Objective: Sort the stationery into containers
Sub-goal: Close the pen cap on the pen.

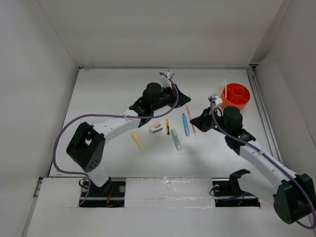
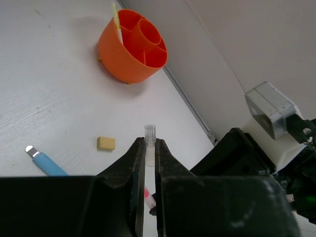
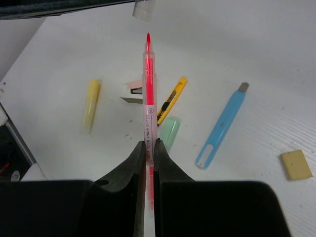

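Thin red translucent highlighter pen [image 3: 147, 94] is being gripped by the right claw [image 3: 148, 144], left of the round orange-red plastic cup [image 1: 236, 96]. Left claw [image 2: 150, 148] is clamping a small clear plastic cap [image 2: 150, 131], also left of that cup.

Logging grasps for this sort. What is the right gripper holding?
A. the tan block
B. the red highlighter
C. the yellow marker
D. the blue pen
B: the right gripper is shut on the red highlighter, its tip bare; the blue pen lies loose, and the left gripper pinches a clear cap.
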Action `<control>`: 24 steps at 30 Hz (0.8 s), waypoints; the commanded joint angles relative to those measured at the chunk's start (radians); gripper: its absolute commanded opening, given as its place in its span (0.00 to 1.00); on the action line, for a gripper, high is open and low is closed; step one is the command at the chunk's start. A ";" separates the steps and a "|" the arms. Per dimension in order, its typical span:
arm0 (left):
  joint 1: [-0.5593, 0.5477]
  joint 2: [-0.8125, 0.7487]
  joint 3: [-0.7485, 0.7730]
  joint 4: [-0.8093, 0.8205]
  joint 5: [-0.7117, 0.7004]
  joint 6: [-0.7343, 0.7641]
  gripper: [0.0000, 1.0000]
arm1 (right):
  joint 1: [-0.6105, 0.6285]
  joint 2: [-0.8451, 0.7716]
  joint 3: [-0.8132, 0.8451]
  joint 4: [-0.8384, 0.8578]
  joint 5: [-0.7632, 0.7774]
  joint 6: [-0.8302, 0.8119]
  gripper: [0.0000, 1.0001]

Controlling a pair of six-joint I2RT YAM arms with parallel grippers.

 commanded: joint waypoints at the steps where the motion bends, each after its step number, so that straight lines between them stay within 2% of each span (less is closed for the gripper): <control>1: 0.002 -0.087 -0.011 0.148 0.053 0.021 0.00 | 0.021 0.014 0.054 0.095 0.005 0.021 0.00; 5: 0.002 -0.107 -0.043 0.187 0.053 0.021 0.00 | 0.039 0.014 0.054 0.130 -0.005 0.058 0.00; 10: 0.002 -0.138 -0.107 0.240 0.003 0.021 0.00 | 0.048 -0.027 0.034 0.130 0.054 0.095 0.00; 18: 0.002 -0.245 -0.257 0.361 -0.206 -0.039 0.00 | 0.081 -0.161 -0.041 0.179 0.163 0.204 0.00; 24: 0.002 -0.265 -0.267 0.382 -0.247 -0.057 0.00 | 0.105 -0.113 -0.032 0.207 0.147 0.213 0.00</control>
